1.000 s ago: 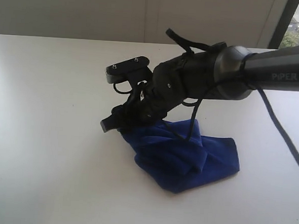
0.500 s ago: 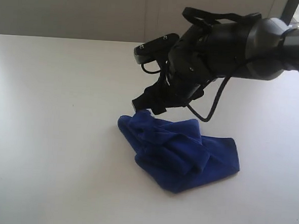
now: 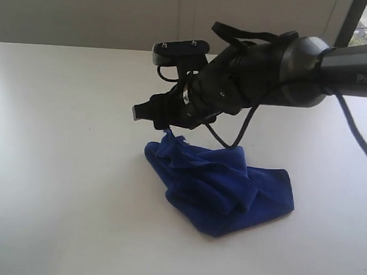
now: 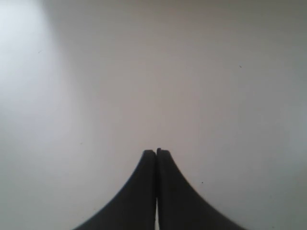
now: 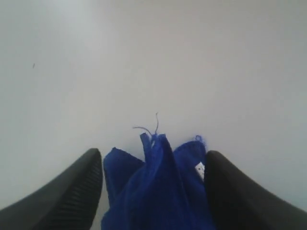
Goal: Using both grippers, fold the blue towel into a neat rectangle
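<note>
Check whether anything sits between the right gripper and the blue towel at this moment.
Nothing visible does. The right gripper hangs open just over one crumpled end of the blue towel, and cloth shows between its fingers in the right wrist view.

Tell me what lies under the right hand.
The crumpled blue towel sits below the open right hand, one raised corner with a loose thread poking up between its fingers. White table surrounds it. What lies beneath the towel's folds is hidden.
</note>
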